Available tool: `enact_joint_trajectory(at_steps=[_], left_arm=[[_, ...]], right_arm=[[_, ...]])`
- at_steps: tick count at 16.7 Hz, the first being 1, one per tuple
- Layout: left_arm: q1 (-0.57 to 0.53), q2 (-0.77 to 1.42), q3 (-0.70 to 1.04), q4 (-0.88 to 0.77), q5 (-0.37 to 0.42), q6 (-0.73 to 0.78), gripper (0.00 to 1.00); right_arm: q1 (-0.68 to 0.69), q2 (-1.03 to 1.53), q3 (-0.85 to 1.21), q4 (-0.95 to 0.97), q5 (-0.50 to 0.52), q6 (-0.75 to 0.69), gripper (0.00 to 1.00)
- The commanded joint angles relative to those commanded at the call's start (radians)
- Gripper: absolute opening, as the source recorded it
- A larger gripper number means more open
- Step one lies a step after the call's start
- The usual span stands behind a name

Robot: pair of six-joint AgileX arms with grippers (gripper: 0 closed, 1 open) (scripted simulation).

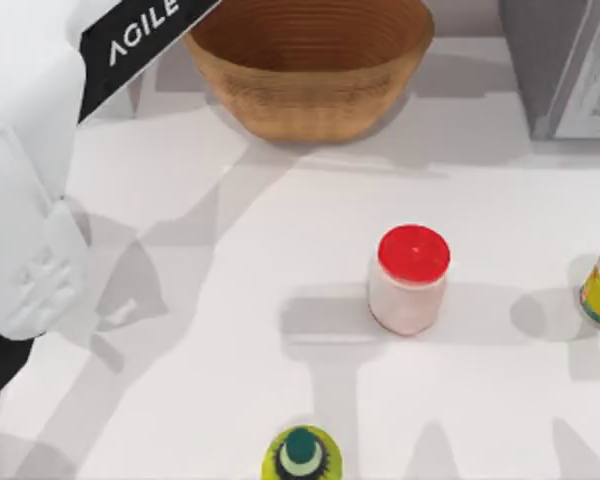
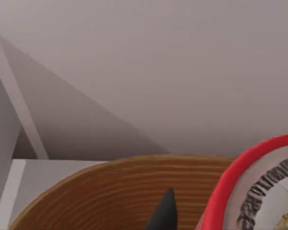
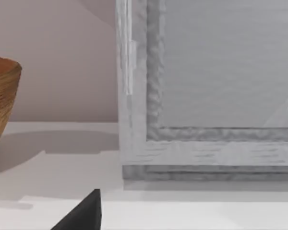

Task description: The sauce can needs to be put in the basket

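Overhead and both wrist views share the basket (image 1: pixel 310 70).

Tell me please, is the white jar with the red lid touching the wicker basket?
Apart. The top view shows bare white table between the jar and the basket.

I see bright, even light on the white table (image 1: pixel 280 250); soft grey shadows of my arms cross it, and the basket (image 1: pixel 310 70) shades its near side.

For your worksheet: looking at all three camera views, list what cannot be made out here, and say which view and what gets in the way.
- Sauce can: left wrist view, cut off by the picture's edge; label unreadable.
- Left gripper: its hold on the can is out of frame.
- Basket: top view, far rim cut off.
- Green-capped bottle: top view, cut by the lower edge.
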Motion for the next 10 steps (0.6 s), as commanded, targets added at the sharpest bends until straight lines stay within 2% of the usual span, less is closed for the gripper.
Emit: enact_joint_trajectory(at_steps=[6,10], left_arm=[[0.032,0.162,0.150,0.025,0.032,0.022,0.00],[0.041,0.196,0.181,0.032,0.041,0.028,0.00]], right_arm=[[0.000,0.000,0.000,0.000,0.000,0.000,1.00],[0.000,0.000,0.000,0.000,0.000,0.000,1.00]])
